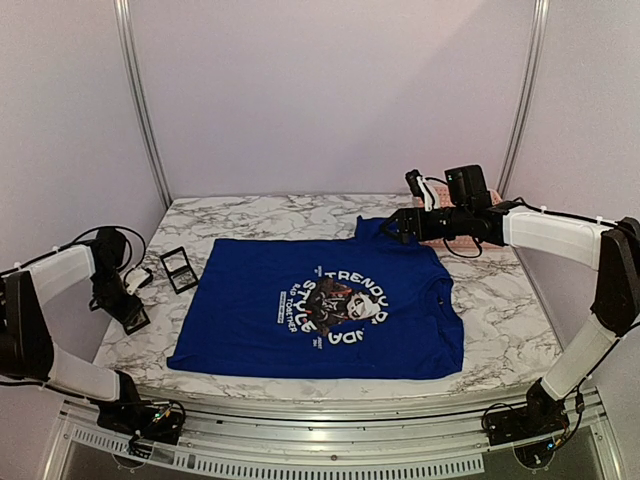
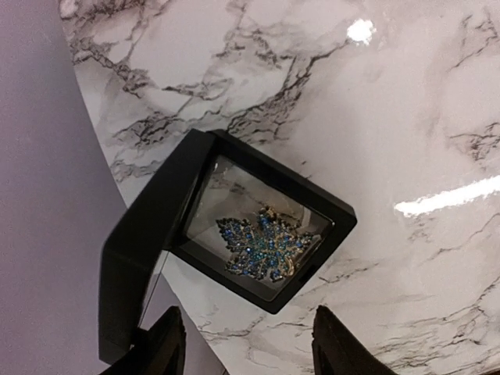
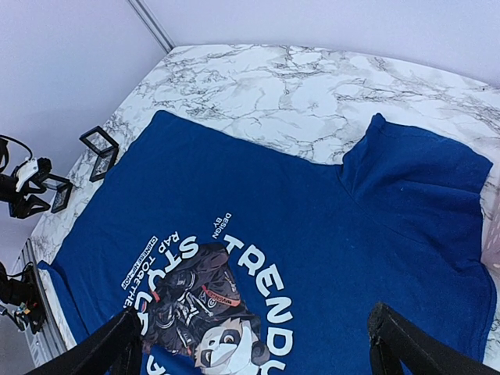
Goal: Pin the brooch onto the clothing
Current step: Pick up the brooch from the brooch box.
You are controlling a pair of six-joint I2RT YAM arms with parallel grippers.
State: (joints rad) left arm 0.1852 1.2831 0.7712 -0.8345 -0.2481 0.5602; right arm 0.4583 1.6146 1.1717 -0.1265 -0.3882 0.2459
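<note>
1. The clothing (image 1: 320,310) lies flat and print up across the middle of the marble table (image 1: 260,215). No pin shows on it.
2. The brooch (image 2: 266,246), a blue jewelled leaf, sits inside its black display box (image 2: 148,234) at the table's left edge, well apart from the shirt.
3. The left gripper (image 2: 250,355) hovers just short of that box, jaws partly apart with nothing between them.
4. The right gripper (image 3: 262,351) hangs over the shirt toward the table's far right corner, jaws spread wide and holding nothing.
5. My judgement is that 0 steps are finished. The brooch has to be taken out of the box, carried to the shirt, pushed through the fabric and clasped.
</note>
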